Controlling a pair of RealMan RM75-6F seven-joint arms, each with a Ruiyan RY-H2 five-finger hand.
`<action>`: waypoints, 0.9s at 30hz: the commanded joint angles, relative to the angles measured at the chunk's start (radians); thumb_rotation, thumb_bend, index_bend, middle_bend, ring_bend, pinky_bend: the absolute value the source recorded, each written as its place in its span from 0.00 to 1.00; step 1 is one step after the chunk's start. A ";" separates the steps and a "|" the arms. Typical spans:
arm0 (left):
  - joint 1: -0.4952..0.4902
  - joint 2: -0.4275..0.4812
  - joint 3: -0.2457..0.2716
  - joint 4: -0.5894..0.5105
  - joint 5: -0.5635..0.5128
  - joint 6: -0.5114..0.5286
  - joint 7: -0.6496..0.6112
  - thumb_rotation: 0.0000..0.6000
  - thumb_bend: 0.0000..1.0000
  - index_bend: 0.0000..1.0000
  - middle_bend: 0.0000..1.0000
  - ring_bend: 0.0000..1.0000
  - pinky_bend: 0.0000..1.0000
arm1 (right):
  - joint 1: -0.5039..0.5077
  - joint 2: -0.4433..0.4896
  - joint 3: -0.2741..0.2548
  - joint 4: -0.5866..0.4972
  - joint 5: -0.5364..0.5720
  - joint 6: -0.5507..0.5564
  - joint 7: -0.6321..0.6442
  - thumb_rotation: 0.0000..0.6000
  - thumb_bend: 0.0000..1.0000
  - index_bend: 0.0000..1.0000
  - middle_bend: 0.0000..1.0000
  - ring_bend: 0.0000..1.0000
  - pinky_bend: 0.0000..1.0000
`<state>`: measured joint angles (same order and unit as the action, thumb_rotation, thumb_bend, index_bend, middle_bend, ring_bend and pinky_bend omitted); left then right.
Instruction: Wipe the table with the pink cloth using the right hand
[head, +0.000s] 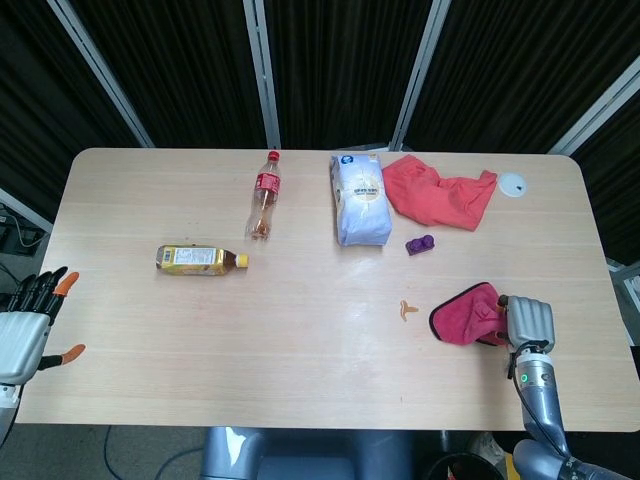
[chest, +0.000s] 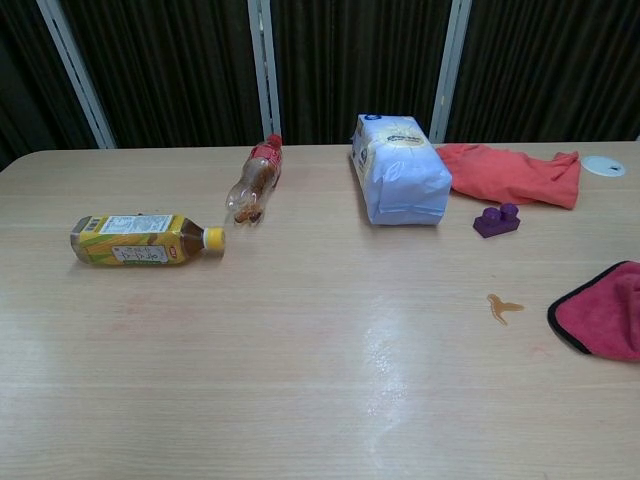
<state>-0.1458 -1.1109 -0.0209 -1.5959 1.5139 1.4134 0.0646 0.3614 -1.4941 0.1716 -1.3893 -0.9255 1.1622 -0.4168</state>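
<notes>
At the desk's near right edge, the pink cloth is gripped by the right hand, fingers curled onto its right side. A small brown stain is seen just left. The left hand is held off the left edge, fingers spread, empty.

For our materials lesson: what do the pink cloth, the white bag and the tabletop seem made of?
Pink cloth: soft napped fabric, matte, dark stitched edging.
White bag: probably paper or plastic film, creased, slight sheen.
Tabletop: wood or wood-look laminate, visible grain, glossy reflections.
</notes>
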 joint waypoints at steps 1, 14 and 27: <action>-0.001 0.000 0.000 0.000 -0.001 -0.001 -0.004 1.00 0.00 0.05 0.00 0.00 0.00 | 0.012 -0.018 0.023 -0.017 -0.009 0.002 0.017 1.00 0.49 0.76 0.67 0.61 0.78; -0.008 0.006 -0.001 -0.004 -0.017 -0.023 -0.022 1.00 0.01 0.05 0.00 0.00 0.00 | 0.112 -0.139 0.065 -0.092 0.003 -0.002 -0.080 1.00 0.49 0.77 0.67 0.61 0.78; -0.015 0.013 -0.003 -0.013 -0.039 -0.047 -0.041 1.00 0.01 0.05 0.00 0.00 0.00 | 0.141 -0.233 0.040 -0.225 0.031 -0.020 -0.064 1.00 0.49 0.78 0.67 0.61 0.78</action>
<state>-0.1611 -1.0984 -0.0234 -1.6075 1.4764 1.3669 0.0251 0.5029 -1.7175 0.2134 -1.6056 -0.9048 1.1432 -0.4890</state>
